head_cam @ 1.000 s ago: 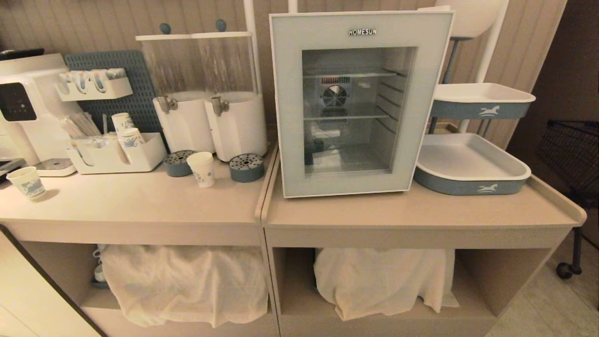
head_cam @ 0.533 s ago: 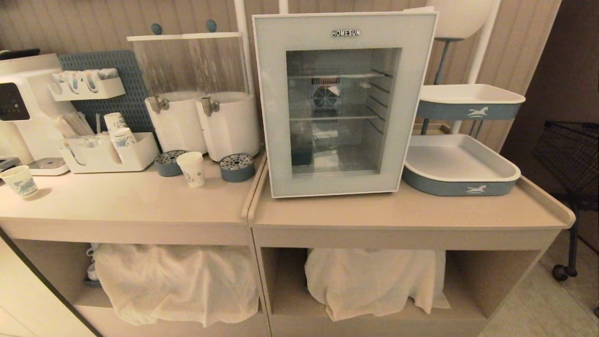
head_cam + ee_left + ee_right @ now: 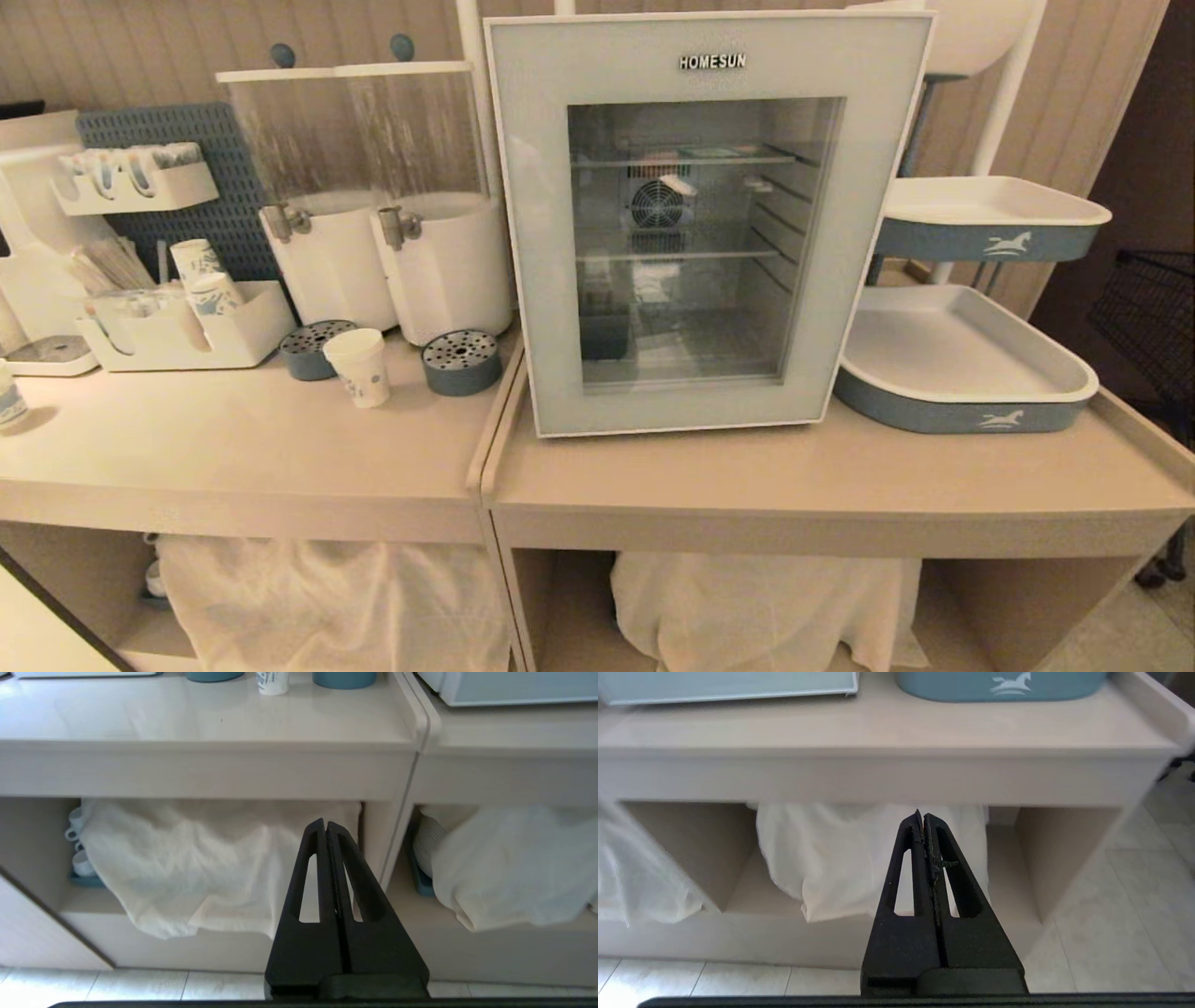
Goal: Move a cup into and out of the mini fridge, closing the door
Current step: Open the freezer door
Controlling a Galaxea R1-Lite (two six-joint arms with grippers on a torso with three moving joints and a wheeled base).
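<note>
The mini fridge fills the upper middle of the head view, a white box standing on the right-hand surface. Its door is shut: a smooth, pale grey-blue frame around a large glass window, with "HOMESUN" lettered at the top. Through the glass show thin white wire shelves and a round fan on the back wall.

The cup stands upright at the left of centre, on the left-hand surface. It is small, tapered white paper with a rolled rim and a faint blue print. It sits between two round blue-grey drip trays with perforated tops, below two white drink dispensers with clear ribbed tanks and metal taps. Both surfaces are matte beige with a raised lip where they meet.

At the right of the frame two shallow white trays with blue sides carry a white horse mark. At the far left a white organiser holds more cups and sticks in front of a blue pegboard. Crumpled white cloths lie on the shelves beneath.

The left pincer and the right pincer, both black and wedge-shaped with slotted fingers, have their tips pressed together, empty, low before the shelves in the wrist views.
</note>
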